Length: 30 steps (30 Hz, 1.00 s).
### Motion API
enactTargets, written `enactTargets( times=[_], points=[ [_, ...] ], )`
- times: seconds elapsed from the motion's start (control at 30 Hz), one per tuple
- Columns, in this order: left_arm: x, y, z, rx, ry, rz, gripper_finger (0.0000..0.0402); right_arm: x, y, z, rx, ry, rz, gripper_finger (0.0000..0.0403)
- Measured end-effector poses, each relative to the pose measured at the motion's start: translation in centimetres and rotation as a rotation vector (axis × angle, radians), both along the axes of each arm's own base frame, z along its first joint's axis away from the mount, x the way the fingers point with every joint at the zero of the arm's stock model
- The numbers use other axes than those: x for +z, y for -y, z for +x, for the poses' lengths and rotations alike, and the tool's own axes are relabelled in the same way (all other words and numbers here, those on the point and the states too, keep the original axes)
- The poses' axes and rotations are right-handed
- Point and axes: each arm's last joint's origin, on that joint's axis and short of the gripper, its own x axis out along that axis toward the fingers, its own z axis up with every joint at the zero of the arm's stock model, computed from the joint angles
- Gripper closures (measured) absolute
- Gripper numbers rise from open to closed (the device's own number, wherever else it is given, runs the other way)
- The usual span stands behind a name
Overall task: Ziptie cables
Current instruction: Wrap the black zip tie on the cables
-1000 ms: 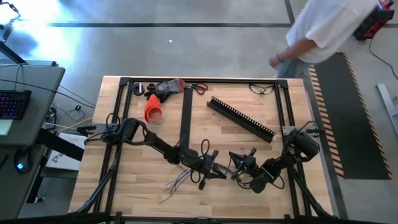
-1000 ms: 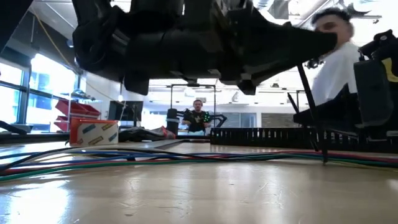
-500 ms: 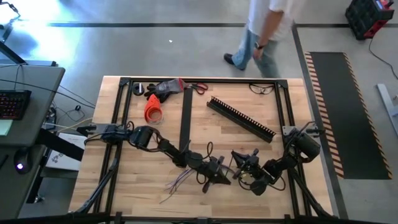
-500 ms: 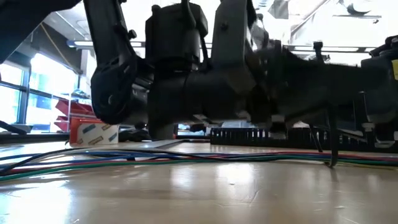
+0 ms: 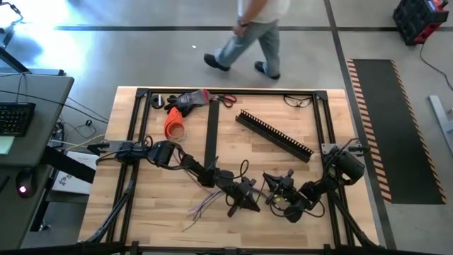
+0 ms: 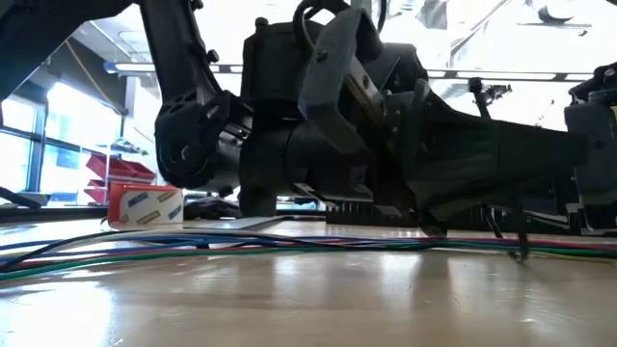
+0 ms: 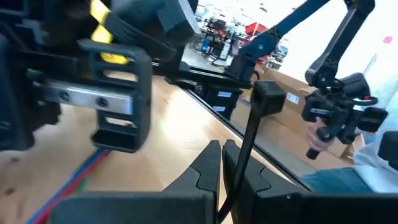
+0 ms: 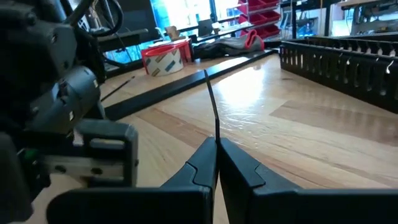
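Observation:
The cables [image 5: 202, 207] lie on the table near the front, with their splayed ends to the left. In the low view they run along the tabletop [image 6: 193, 246], and in the left wrist view they show as red, blue and green [image 7: 68, 190]. My left gripper [image 5: 248, 200] and my right gripper [image 5: 272, 197] face each other closely just above the cables. Each is shut on a thin black zip tie [image 7: 252, 134]. The zip tie's square head [image 7: 267, 99] stands above my left fingers. My left gripper [image 7: 222, 152] pinches the zip tie's strap [image 7: 241, 154] between its two fingers, a little below the head. The strap rises slanting out of the fingertips, clear of the table. My right gripper [image 8: 216, 149] pinches the zip tie's thin tail [image 8: 215, 121] between its fingertips. The tail sticks up and away from them.
A black comb-toothed channel [image 5: 274, 134] lies slanting at the back right. A flat black strip [image 5: 210, 131] lies at the centre back. An orange roll [image 5: 173, 127], scissors [image 5: 225, 100] and a tape roll [image 6: 145, 204] lie toward the far left. A person [image 5: 248, 32] walks beyond the far edge.
My left gripper has sunk toward the table, gone a little toward the right gripper, and rolled about its own axis. It has stayed shut on the zip tie. The person behind the table has walked from right to left.

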Motion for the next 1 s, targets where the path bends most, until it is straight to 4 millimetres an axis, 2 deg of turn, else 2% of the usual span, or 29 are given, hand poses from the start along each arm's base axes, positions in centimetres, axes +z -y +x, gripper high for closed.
enactTargets(
  times=[0.13, 0.33, 0.53, 0.8, 1.0],
  points=[
    [0.7, -0.5, 0.2, 0.024, -0.034, 0.057, 0.0402, -0.1, 0.1, 0.1, 0.015, -0.024, 0.006, 0.0403],
    [2.9, -0.2, 0.1, 0.110, -0.119, 0.321, 0.0402, -0.3, 0.5, 0.4, 0.024, -0.060, 0.011, 0.0403],
    [3.9, -0.6, -0.6, 0.186, -0.233, 0.513, 0.0402, -0.3, 1.0, 0.7, -0.007, -0.055, -0.001, 0.0403],
    [6.0, -0.4, -2.3, 0.290, -0.381, 0.762, 0.0402, 0.5, 1.5, 4.3, 0.015, -0.186, -0.062, 0.0403],
    [7.6, 0.3, -3.9, 0.329, -0.462, 0.882, 0.0402, 0.7, 2.2, 4.9, -0.016, -0.158, -0.037, 0.0403]
  ],
)
